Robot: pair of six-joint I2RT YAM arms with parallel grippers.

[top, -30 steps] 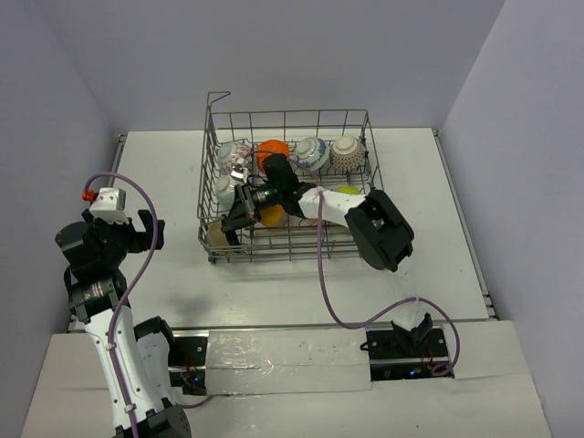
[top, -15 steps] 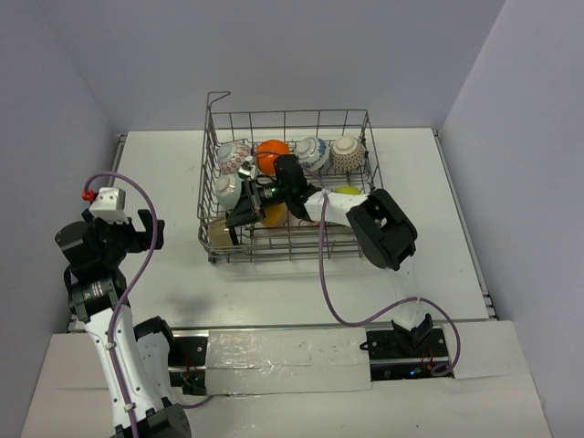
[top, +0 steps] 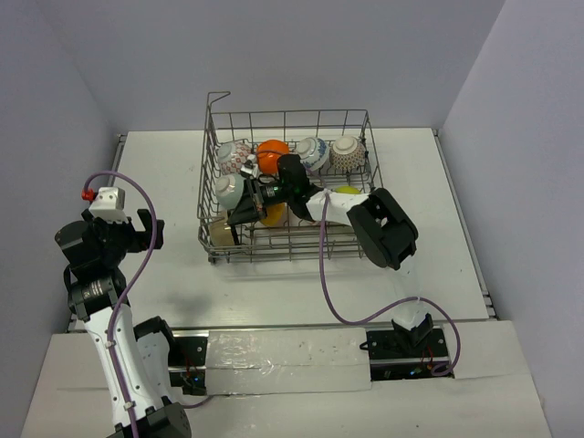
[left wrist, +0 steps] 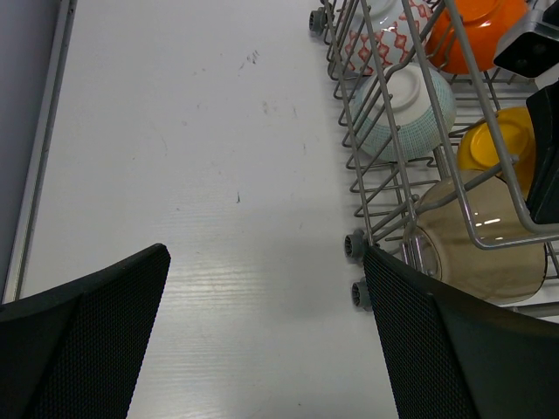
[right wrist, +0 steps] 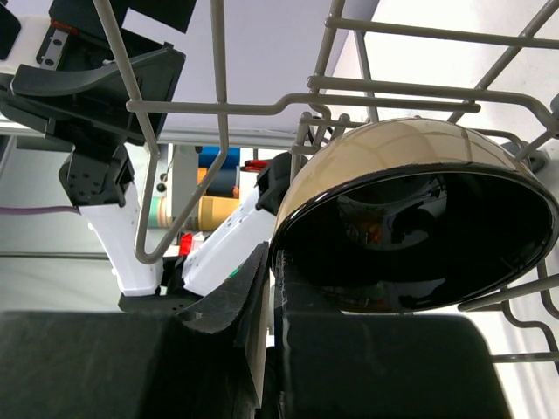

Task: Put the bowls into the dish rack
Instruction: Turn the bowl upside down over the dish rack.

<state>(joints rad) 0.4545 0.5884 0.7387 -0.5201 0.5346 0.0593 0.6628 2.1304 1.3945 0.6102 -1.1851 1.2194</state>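
Note:
The grey wire dish rack [top: 360, 239] stands mid-table. My right gripper [top: 236, 222] reaches into its front left corner and is shut on the rim of a bowl [top: 218, 234] that is tan outside and glossy black inside. In the right wrist view that bowl [right wrist: 410, 218] lies on its side among the wires, its rim pinched at my right gripper [right wrist: 272, 292]. Red-and-white [top: 234, 153], orange [top: 272, 153], blue-patterned [top: 312, 152], white-patterned [top: 346, 152], pale teal [top: 228, 189] and yellow [top: 271, 215] bowls sit in the rack. My left gripper [left wrist: 266, 340] hangs open over bare table left of the rack [left wrist: 358, 244].
The rack's raised wire loop [top: 217, 95] stands at its far left corner. A lime-yellow bowl [top: 348, 192] sits by my right arm's forearm [top: 383, 228]. Purple cables trail from both arms. Walls close in the table on the left, back and right.
My right wrist has shifted slightly toward the far right inside the rack, with the tan-and-black bowl still in its grip at the front left corner. The left arm has not moved.

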